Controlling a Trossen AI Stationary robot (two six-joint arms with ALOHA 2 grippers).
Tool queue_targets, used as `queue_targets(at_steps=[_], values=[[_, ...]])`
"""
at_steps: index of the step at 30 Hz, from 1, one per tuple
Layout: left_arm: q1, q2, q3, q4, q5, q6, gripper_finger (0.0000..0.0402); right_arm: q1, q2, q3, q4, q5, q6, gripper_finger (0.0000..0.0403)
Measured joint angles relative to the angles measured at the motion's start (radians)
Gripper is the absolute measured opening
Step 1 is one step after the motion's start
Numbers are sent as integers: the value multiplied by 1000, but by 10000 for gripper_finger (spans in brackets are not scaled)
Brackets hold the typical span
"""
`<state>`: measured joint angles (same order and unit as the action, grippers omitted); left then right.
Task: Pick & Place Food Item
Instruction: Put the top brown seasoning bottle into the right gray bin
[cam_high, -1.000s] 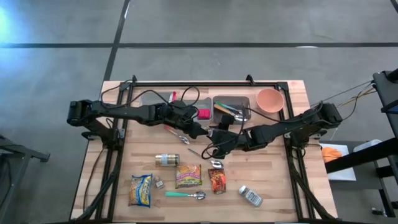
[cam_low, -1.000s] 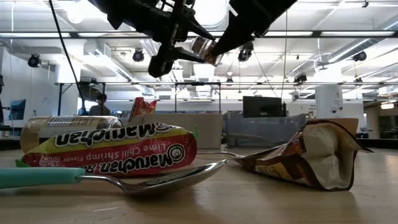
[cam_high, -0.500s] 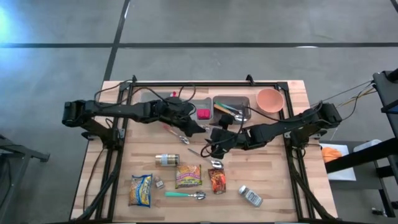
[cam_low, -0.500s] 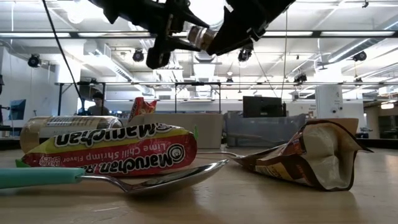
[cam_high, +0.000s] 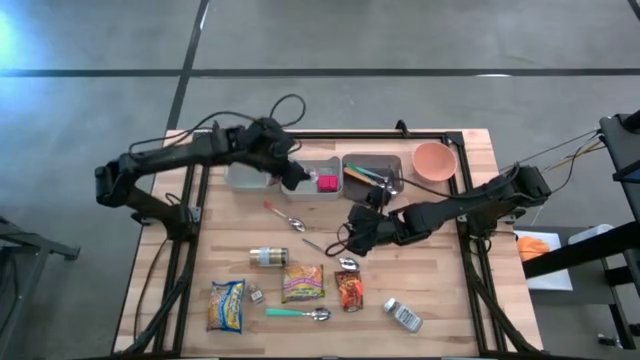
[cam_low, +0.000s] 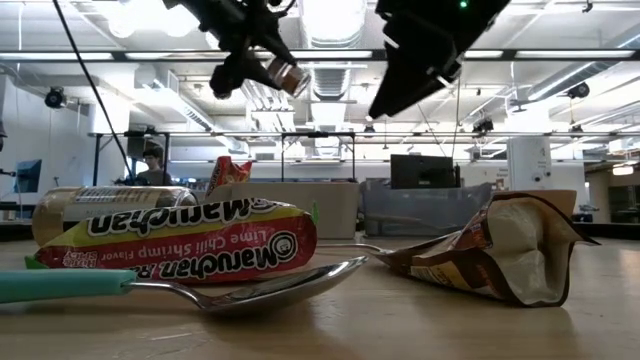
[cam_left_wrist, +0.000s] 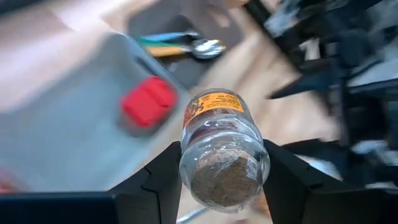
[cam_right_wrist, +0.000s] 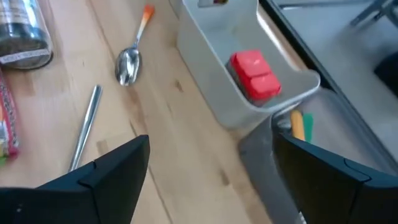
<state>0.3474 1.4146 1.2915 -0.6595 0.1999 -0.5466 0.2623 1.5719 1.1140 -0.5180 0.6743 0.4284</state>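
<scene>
A small glass jar (cam_left_wrist: 224, 149) with an orange label and a cork-brown end is in my left gripper (cam_high: 291, 174), which is shut on it. The gripper is high over the light grey bin (cam_high: 262, 176) at the table's far side. In the low view the jar (cam_low: 284, 75) hangs tilted, well above the table. A red block (cam_left_wrist: 148, 102) lies in that bin. My right gripper (cam_right_wrist: 205, 180) stands open and holds nothing. It is over the table's middle (cam_high: 356, 226), to the right of the bin. My left gripper pinches the jar's round sides (cam_left_wrist: 186, 163) between its two fingers (cam_left_wrist: 283, 177), close to the cork-brown end that faces the wrist camera. The jar points away along the fingers, slanting down. It is lifted clear, above the bin.
A darker tray (cam_high: 372, 160) with utensils and a pink bowl (cam_high: 434, 160) stand at the far right. A spice jar (cam_high: 268, 257), two noodle packets (cam_high: 302, 283), a brown pouch (cam_high: 348, 291), spoons (cam_high: 298, 314) and a small tin (cam_high: 402, 315) lie on the near half.
My right gripper has opened and let go of the jar, which both grippers held over the table's middle. My left gripper has carried the jar up and toward the far left, over the grey bin, turning as it went.
</scene>
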Motion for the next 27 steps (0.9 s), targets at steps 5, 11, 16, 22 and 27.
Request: queue_targets(at_steps=[5, 11, 16, 22, 27], values=[[36, 80, 169, -245, -122, 244, 171, 31, 0, -34, -6, -1, 49, 343], [36, 184, 230, -362, -226, 361, 171, 39, 0, -55, -34, -1, 44, 343], [40, 256, 228, -363, -249, 413, 171, 39, 0, -86, -53, -1, 43, 343], [42, 332, 229, -358, -320, 428, 171, 33, 0, -107, -51, -1, 19, 343], [42, 377, 229, -356, -349, 465, 171, 24, 0, -110, -49, -1, 17, 343]])
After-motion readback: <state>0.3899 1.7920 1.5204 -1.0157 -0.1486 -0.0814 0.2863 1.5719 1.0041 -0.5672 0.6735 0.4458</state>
